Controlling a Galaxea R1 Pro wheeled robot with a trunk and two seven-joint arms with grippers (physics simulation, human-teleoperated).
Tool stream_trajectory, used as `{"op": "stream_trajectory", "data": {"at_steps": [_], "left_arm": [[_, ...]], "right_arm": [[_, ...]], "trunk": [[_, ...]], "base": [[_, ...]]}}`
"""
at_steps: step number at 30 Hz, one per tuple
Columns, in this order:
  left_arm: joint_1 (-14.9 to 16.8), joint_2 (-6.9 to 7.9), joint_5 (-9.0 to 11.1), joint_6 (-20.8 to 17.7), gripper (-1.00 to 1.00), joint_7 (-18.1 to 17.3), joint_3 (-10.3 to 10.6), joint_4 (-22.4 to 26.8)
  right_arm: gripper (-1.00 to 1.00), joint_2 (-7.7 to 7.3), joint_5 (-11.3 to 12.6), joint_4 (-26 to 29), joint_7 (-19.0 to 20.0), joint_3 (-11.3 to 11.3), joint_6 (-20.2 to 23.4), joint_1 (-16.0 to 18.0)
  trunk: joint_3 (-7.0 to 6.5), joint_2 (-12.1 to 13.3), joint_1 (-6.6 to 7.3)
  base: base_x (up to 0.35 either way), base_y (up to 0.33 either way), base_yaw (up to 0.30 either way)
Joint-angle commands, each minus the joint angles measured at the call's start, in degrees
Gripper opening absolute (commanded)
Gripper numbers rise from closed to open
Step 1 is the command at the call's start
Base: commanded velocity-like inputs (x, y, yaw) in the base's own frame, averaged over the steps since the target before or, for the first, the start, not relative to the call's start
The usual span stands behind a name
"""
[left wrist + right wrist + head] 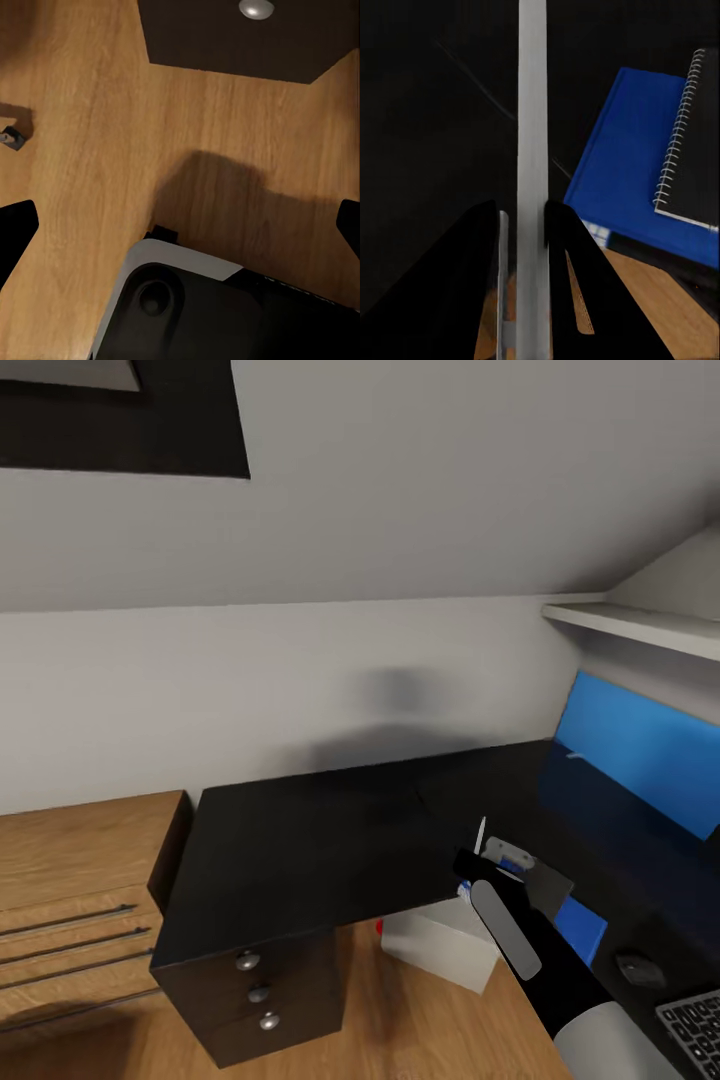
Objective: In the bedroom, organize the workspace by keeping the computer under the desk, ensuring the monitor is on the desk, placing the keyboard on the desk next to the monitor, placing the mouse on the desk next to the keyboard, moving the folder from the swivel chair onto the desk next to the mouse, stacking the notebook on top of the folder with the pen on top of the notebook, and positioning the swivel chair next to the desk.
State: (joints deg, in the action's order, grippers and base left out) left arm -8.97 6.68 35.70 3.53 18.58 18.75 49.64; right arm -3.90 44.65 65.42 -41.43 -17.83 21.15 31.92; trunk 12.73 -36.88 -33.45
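My right gripper [479, 858] hangs over the front edge of the black desk [300, 840], shut on the thin white pen [481, 832], which stands upright between its fingers [487, 247]. Just right of it the blue folder [585, 928] lies on the desk with the black spiral notebook [545, 882] on top. In the right wrist view the pen [532, 135] rises beside the folder [622, 150] and notebook [697, 127]. The mouse [640, 968] and keyboard [695, 1025] lie further right. The grey computer [440, 945] stands under the desk. My left gripper [180, 225] is open above the wood floor.
The dark three-drawer unit [258, 992] stands under the desk's left end, with a light wooden cabinet [80, 920] beside it. A blue wall panel [640, 750] and a white shelf [640, 625] sit at the right, under the sloped ceiling. My own base [202, 307] is below the left gripper.
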Motion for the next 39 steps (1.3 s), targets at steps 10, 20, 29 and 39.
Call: {"op": "stream_trajectory", "data": {"at_steps": [10, 20, 29, 39], "left_arm": [[0.0, 0.09, 0.6, 0.4, 1.0, 0.4, 0.3, 0.1], [0.0, 0.09, 0.6, 0.4, 1.0, 0.5, 0.3, 0.1], [0.0, 0.15, 0.5, 0.4, 1.0, 0.3, 0.3, 0.2], [0.0, 0.09, 0.5, 0.9, 1.0, 0.3, 0.4, 0.4]], "right_arm": [[-1.0, -0.05, 0.3, 0.1, -0.4, -0.3, 0.2, 0.1], [-1.0, -0.05, 0.3, 0.1, -0.4, -0.3, 0.2, 0.1], [-1.0, -0.07, 0.2, -0.3, -0.4, -0.4, 0.2, 0.1], [-1.0, 0.05, -3.2, -2.0, 0.1, -0.5, 0.1, 0.1]], "trunk": [[0.08, -0.1, -0.02], [0.08, -0.1, -0.02], [0.08, -0.1, -0.02], [0.08, -0.1, -0.02]], "base": [[0.0, 0.0, -0.299], [0.0, 0.0, -0.299], [0.0, 0.0, -0.124], [0.001, 0.0, -0.003]]}}
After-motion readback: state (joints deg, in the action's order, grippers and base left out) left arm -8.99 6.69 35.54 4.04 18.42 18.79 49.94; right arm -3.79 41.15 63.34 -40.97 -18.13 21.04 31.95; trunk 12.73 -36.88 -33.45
